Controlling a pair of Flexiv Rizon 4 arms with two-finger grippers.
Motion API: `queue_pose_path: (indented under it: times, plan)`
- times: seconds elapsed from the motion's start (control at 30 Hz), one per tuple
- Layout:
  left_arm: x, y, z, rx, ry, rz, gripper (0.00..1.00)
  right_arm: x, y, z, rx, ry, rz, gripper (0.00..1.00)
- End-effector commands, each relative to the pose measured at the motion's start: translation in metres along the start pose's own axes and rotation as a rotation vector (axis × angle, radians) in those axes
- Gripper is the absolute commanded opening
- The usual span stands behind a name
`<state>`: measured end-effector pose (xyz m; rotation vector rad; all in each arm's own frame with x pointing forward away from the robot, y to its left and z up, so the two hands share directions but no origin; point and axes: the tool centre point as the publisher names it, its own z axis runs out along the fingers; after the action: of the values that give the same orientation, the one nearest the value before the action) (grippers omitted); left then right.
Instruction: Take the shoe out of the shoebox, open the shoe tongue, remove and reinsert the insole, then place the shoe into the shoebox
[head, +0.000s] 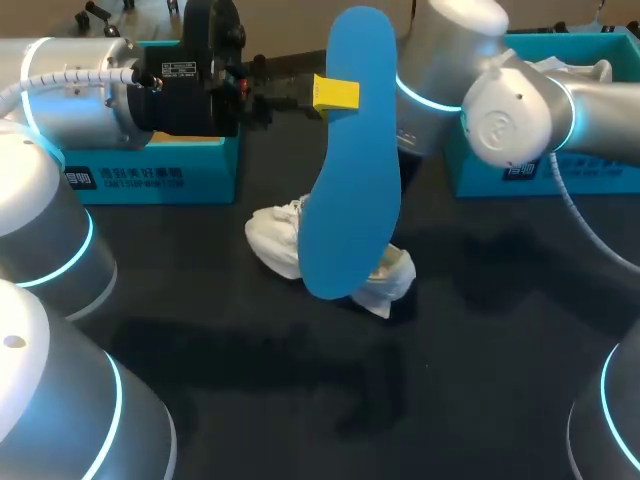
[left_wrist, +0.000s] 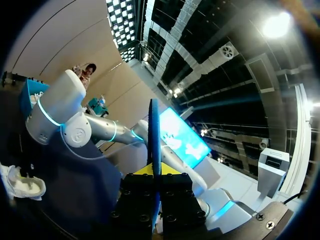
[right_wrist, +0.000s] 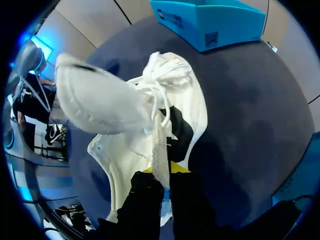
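**Insole out and held up; shoe on counter**

- Left tool: closed on the blue insole, fingers clamped flat against its two faces. In the left wrist view the insole shows edge-on, rising straight out from between the yellow tips of the tool.
- Insole position: in the air above the counter, standing nearly upright and gripped in its upper part. In the head view its lower end hangs in front of the shoe. Cannot tell from that view whether the two touch.
- Shoe: white, on the dark counter near the middle, between the left blue box and the right blue box and nearer the robot than both. It is outside both boxes.
- Right tool: fingers drawn close together, pinching a thin white edge of the shoe by its opening. The laces are bunched ahead of the fingers and a loose white flap is lifted to one side. In the head view this tool is hidden behind the insole; only the right arm shows, coming in over the right blue box.
- Left wrist view also takes in the shoe, off to one side on the counter, well apart from the left tool.
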<state>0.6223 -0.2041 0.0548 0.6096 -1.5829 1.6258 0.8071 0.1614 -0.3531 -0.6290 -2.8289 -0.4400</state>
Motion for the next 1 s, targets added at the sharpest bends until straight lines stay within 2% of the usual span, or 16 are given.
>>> queue_pose_path:
  times: [0.03,0.23,0.37,0.53,0.63,0.73,0.87,0.9,1.0]
  plan:
    - [-0.001,-0.001,0.002,-0.001,0.001,0.000,0.00,0.002,-0.001,-0.001,-0.002,-0.004,0.000,0.00]
    - [-0.001,-0.001,0.002,-0.001,0.001,0.000,0.00,0.003,0.001,-0.002,-0.004,0.004,0.026,0.00]
    - [-0.001,-0.001,0.002,-0.001,0.001,0.000,0.00,0.006,0.006,-0.004,-0.026,0.036,0.176,0.00]
    - [-0.001,-0.001,0.002,-0.001,0.001,0.000,0.00,0.011,0.005,-0.007,-0.121,0.075,0.361,0.00]
    - [-0.001,-0.001,0.002,-0.001,0.001,0.000,0.00,0.015,0.005,-0.005,-0.146,0.086,0.462,0.00]
    - [-0.001,-0.001,0.002,-0.001,0.001,0.000,0.00,0.018,0.005,-0.002,-0.166,0.069,0.526,0.00]
    - [-0.001,-0.001,0.002,-0.001,0.001,0.000,0.00,0.024,0.007,-0.001,-0.141,0.031,0.600,0.00]
    - [-0.001,-0.001,0.002,-0.001,0.001,0.000,0.00,0.026,0.007,-0.002,-0.180,0.030,0.620,0.00]
    - [-0.001,-0.001,0.002,-0.001,0.001,0.000,0.00,0.035,0.005,-0.003,-0.178,-0.003,0.707,0.00]
